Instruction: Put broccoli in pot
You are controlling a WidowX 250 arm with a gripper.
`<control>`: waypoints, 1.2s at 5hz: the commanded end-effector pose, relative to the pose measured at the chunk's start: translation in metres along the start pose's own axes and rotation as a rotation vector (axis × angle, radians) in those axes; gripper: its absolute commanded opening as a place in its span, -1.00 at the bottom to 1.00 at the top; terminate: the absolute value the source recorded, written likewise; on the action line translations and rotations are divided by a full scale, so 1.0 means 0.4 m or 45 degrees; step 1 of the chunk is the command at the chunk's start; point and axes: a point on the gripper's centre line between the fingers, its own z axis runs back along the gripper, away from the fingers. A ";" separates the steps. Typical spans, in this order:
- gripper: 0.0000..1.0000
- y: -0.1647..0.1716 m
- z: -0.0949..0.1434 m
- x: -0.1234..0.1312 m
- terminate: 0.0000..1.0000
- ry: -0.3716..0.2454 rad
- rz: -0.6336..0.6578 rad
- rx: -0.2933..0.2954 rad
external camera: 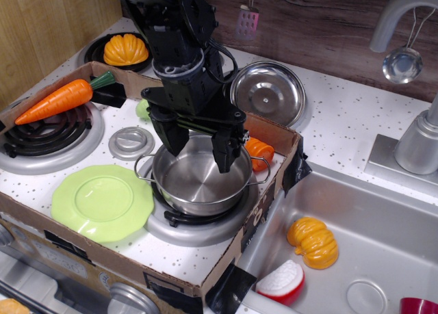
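black gripper (198, 148) is hanging with its two fingers apart just over the pot (200, 175), which is sitting near the front right corner of the worktop, while the broccoli (143, 109) is peeking out behind the arm.

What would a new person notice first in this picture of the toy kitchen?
The black gripper hangs with open fingers over the empty steel pot on the front burner. A bright carrot lies at the left, above the green plate. The broccoli peeks out behind the arm.
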 end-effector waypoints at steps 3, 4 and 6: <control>1.00 0.035 0.112 0.068 -1.00 0.011 -0.143 0.054; 1.00 0.048 0.147 0.104 -1.00 0.017 -0.208 0.102; 1.00 0.146 0.112 0.140 -1.00 0.009 -0.327 0.162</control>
